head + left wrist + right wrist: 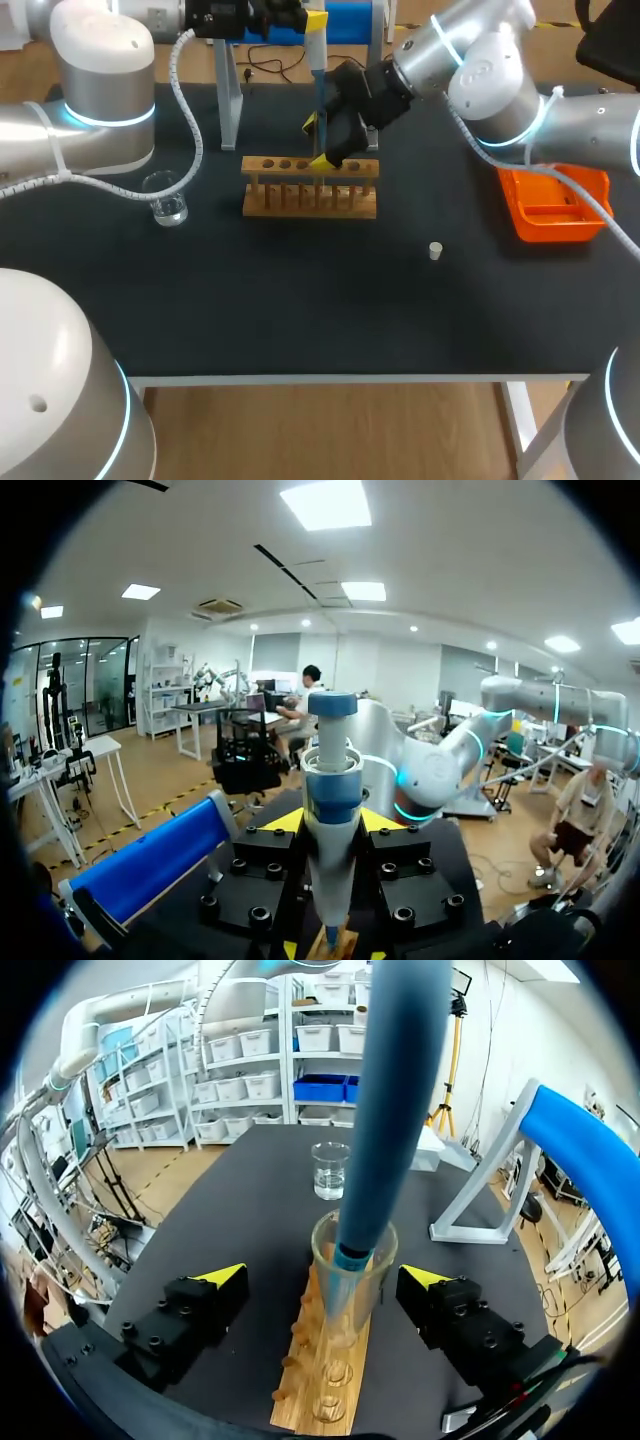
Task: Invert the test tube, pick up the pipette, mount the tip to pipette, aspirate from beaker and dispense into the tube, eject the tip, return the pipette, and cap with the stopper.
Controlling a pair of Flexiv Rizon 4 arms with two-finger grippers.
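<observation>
Left claw (pixel 332 822) clamps pipette (pixel 330 770); right claw (pixel 325 1275) spread wide astride tube (pixel 378 1280) in rack (pixel 315 1392).

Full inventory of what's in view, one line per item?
pipette: 1, blue, upright, lower end in the test tube's mouth
test tube: 1, clear, upright in the rack
rack: 1, wooden, table's middle
beaker: 1, clear, left of the rack
stopper: 1, white, right of the rack, nearer the front edge
tray: 1, orange, table's right side
stand: 1, grey with blue padding, behind the rack
table: 1, black
left gripper: shut on the pipette
right gripper: open, fingers either side of the test tube
</observation>
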